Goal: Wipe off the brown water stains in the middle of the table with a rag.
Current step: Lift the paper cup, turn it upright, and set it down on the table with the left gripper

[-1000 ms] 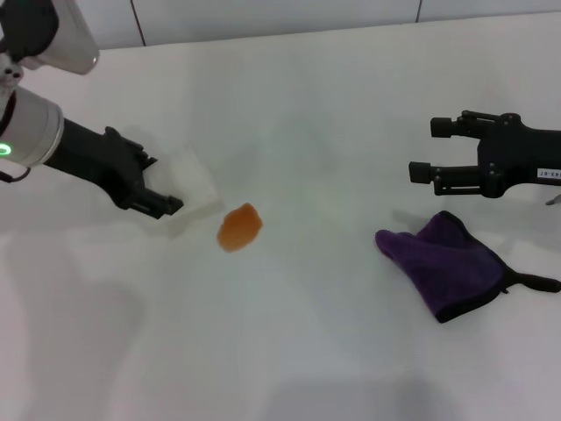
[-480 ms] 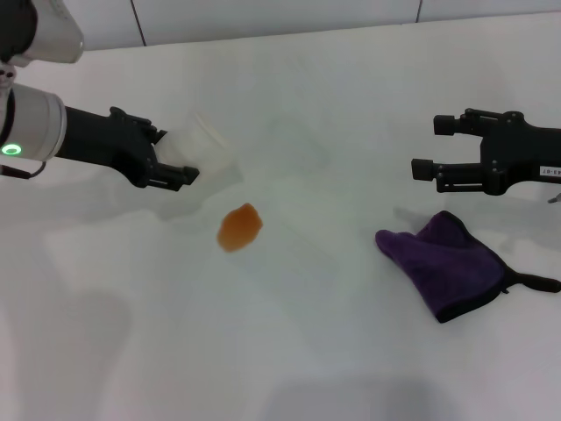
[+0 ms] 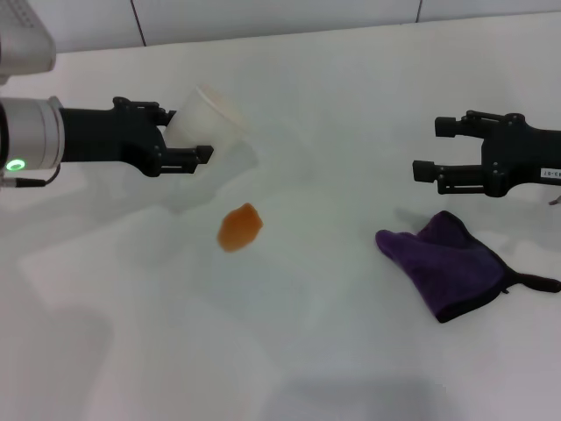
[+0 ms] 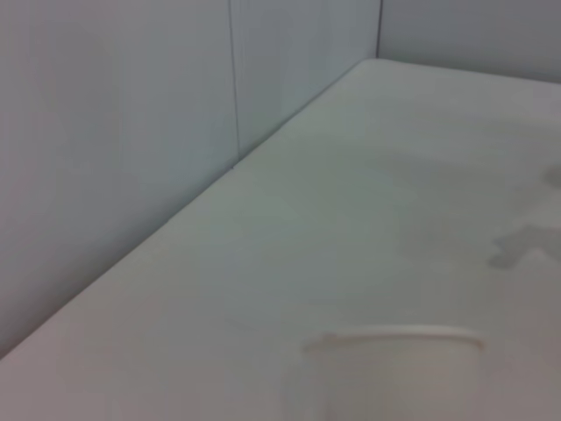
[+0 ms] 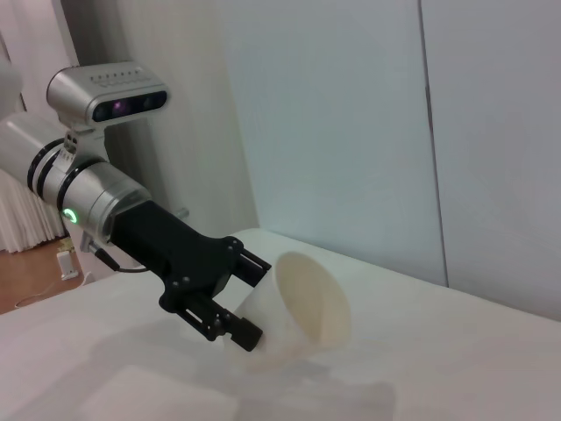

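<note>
The brown water stain [image 3: 239, 227] is a small orange-brown blotch on the white table [image 3: 289, 351], left of the middle. The dark purple rag [image 3: 449, 263] lies crumpled at the right, its black loop trailing toward the table edge. My right gripper [image 3: 426, 149] hovers open just behind the rag, holding nothing. My left gripper [image 3: 195, 134] is shut on a white paper cup [image 3: 209, 117], held tilted above the table behind the stain. The right wrist view shows that cup [image 5: 298, 311] tipped with its mouth toward the camera.
A grey panelled wall [image 3: 280, 16] runs along the table's far edge. The cup rim [image 4: 394, 338] shows in the left wrist view against the tabletop.
My left gripper has lifted the paper cup up and back, away from the stain, turning it toward upright. The right gripper and the rag have stayed where they were.
</note>
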`<state>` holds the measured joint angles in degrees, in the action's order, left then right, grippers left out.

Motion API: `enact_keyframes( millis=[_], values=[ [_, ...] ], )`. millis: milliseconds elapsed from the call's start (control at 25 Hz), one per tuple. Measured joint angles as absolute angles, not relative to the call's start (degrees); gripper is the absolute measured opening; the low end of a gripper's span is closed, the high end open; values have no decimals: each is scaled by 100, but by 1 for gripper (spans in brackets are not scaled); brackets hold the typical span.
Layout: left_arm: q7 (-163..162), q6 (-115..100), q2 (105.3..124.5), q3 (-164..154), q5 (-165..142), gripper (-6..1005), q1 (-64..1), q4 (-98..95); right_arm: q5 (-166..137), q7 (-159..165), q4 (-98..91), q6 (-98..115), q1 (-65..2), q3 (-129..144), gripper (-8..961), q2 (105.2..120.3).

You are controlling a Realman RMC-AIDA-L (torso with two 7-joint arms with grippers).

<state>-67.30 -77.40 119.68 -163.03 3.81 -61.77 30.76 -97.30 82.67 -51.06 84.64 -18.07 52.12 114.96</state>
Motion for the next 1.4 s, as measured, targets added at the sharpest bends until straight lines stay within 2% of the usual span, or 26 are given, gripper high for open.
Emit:
enact_keyframes(
  millis=[1400],
  values=[
    [-3840,-7594,11948,-16292,3209,678,-4108,1562,-9774,8191,-5027,8596,-1804,5382,859,11505]
  ],
)
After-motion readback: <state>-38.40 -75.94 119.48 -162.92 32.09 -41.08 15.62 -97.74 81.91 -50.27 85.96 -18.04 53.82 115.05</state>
